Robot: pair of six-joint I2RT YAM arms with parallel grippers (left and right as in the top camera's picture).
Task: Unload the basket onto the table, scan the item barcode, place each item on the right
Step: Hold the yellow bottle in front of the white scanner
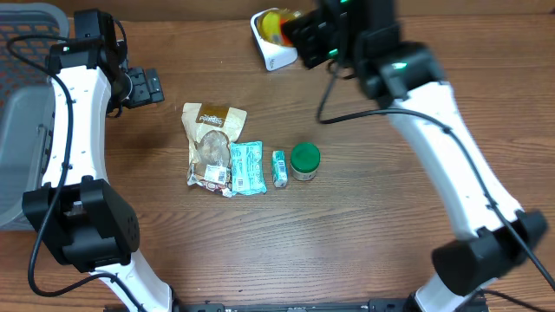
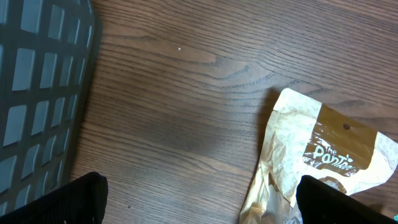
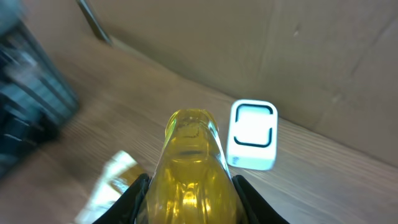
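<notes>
One yellow bottle [image 3: 191,146] clamped in right gripper [image 3: 191,194], facing scanner [image 3: 252,134].

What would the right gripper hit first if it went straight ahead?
Likely the white scanner, just beyond the yellow bottle the right gripper holds, though slightly off-centre; depth is unclear.

- A brown wood-grain desk [image 1: 364,225] is filling nearly the whole overhead view, its grain running from side to side.
- Soft, even light is falling across it (the shadows on the wood are lying faint and blurred).
- A plain tan board wall [image 3: 298,43] is rising from the desk's far edge in the right wrist view.
- A grey slatted basket [image 1: 22,139] is sitting at the left side, with a darker mesh one [image 1: 26,26] standing behind it.
</notes>
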